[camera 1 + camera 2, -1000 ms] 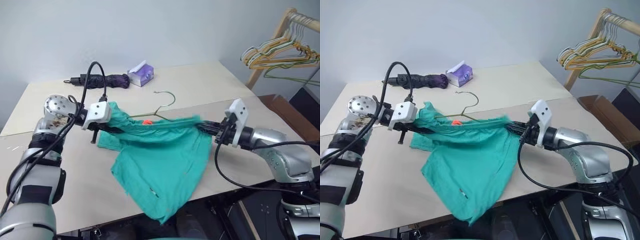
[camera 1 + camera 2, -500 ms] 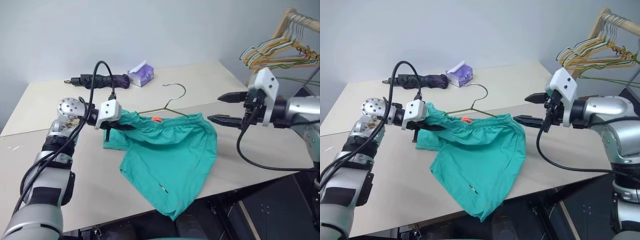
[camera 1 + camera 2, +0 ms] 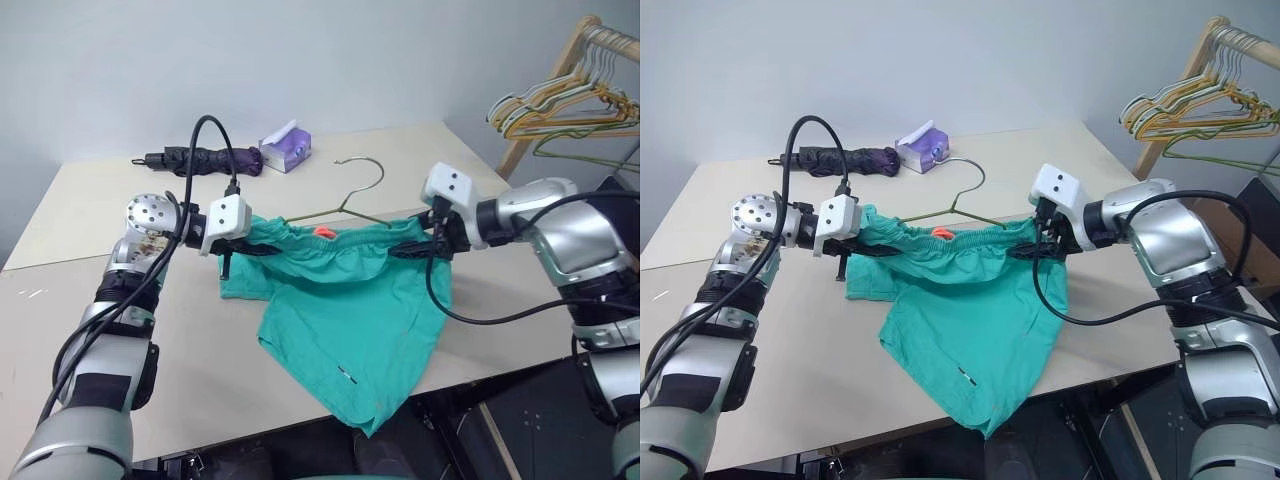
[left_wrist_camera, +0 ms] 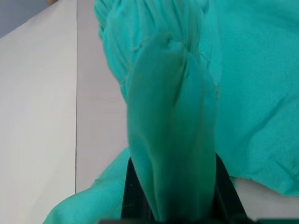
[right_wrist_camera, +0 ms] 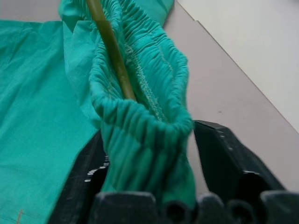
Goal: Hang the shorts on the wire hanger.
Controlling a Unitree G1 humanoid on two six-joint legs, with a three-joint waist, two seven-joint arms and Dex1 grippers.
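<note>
Half a second ago the right pincer [image 3: 1028, 246] hung free with its fingers wide, off to the right of the cloth; now it has swung back in to the right end of the waistband.

On the pale surface [image 3: 420, 150], the shorts [image 3: 345, 305] hang stretched between the two arms, their legs drooping over the near edge. They seem held this way so the waistband stays taut and open for the wire hanger [image 3: 345, 205]. The hanger runs along the waistband, with its hook rising on the far side just past the small orange tag [image 3: 323, 232]. In the right wrist view the hanger's thin arm [image 5: 110, 49] runs inside the gathered elastic.

The left pincer [image 3: 240, 248] is squeezed tight on the left end of the waistband, with bunched cloth packed between its fingers [image 4: 224, 182]. The right pincer stands partly apart, its fingers [image 5: 224, 154] flanking the waistband's right end. Cloth fills much of the gap, but I cannot tell whether it is truly gripped or only cradled.
</note>
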